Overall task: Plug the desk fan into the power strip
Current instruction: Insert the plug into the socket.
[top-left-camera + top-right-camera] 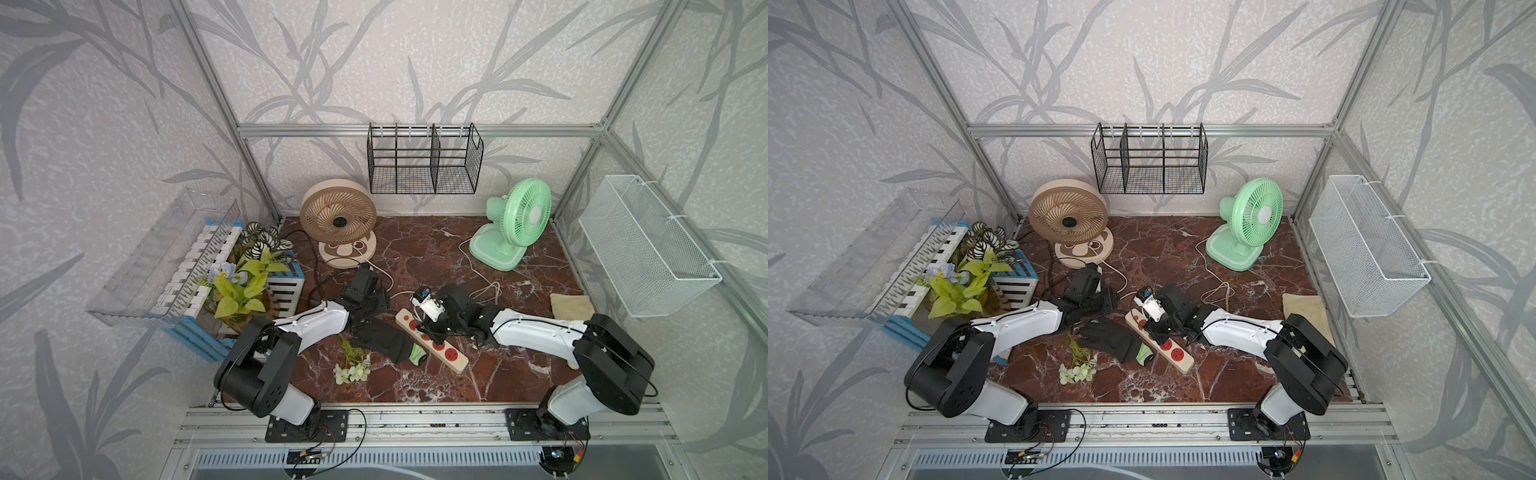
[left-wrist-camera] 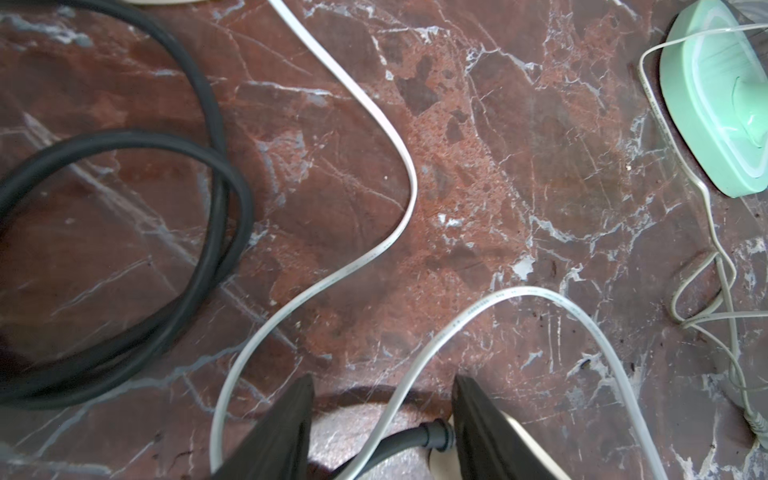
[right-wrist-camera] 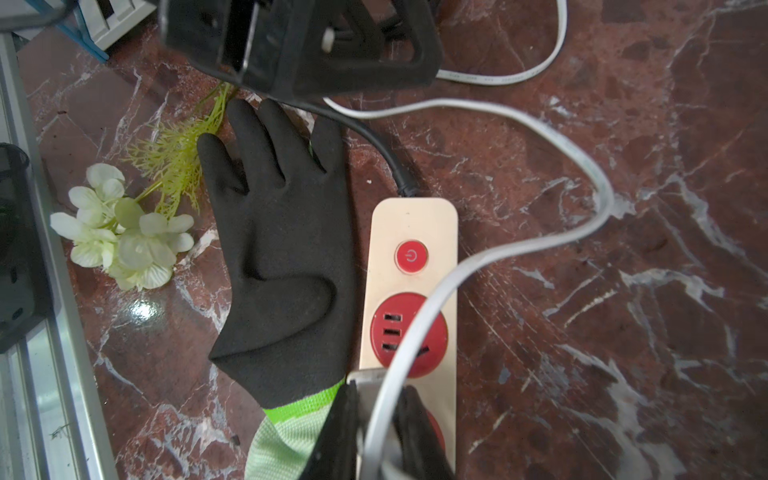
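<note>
The cream power strip (image 1: 453, 357) (image 1: 1179, 359) (image 3: 409, 224) lies at an angle on the marble top, its red sockets facing up. My right gripper (image 3: 379, 388) (image 1: 428, 328) is shut on a white plug (image 3: 362, 376) directly over the strip's sockets. The plug's flat white cord (image 3: 598, 195) (image 2: 409, 166) loops back toward the beige desk fan (image 1: 337, 220) at the rear left. My left gripper (image 2: 382, 380) (image 1: 380, 305) stands open, its fingers either side of the strip's black cord (image 2: 124, 139) where it enters the strip, holding nothing.
A black glove (image 1: 386, 340) (image 3: 282, 249) lies against the strip, with a white flower sprig (image 1: 353, 365) beside it. A green fan (image 1: 523, 216) with a thin loose cord stands at the rear right. A plant crate (image 1: 249, 282) is at left, a folded cloth (image 1: 571, 305) at right.
</note>
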Robot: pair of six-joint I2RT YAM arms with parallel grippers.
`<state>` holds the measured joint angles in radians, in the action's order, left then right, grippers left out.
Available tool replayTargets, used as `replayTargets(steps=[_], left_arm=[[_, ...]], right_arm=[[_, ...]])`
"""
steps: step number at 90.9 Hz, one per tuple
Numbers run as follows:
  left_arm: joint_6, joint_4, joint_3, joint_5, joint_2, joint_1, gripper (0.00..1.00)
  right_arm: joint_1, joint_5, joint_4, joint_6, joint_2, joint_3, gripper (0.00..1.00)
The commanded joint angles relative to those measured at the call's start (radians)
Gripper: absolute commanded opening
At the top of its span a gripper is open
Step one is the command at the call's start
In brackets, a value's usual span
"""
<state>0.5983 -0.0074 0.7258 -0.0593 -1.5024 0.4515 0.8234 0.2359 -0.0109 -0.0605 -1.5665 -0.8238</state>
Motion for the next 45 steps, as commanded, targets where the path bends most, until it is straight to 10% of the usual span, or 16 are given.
replayTargets(steps=[1, 45], left_arm=[[0.009, -0.003, -0.023, -0.019, 0.049, -0.009, 0.61], [0.062, -0.066, -0.131, -0.045, 0.272, -0.011, 0.64]], right_arm=[[0.007, 0.005, 0.025, -0.001, -0.024, -0.049, 0.00], [0.007, -0.006, -0.022, 0.034, -0.093, -0.089, 0.00]])
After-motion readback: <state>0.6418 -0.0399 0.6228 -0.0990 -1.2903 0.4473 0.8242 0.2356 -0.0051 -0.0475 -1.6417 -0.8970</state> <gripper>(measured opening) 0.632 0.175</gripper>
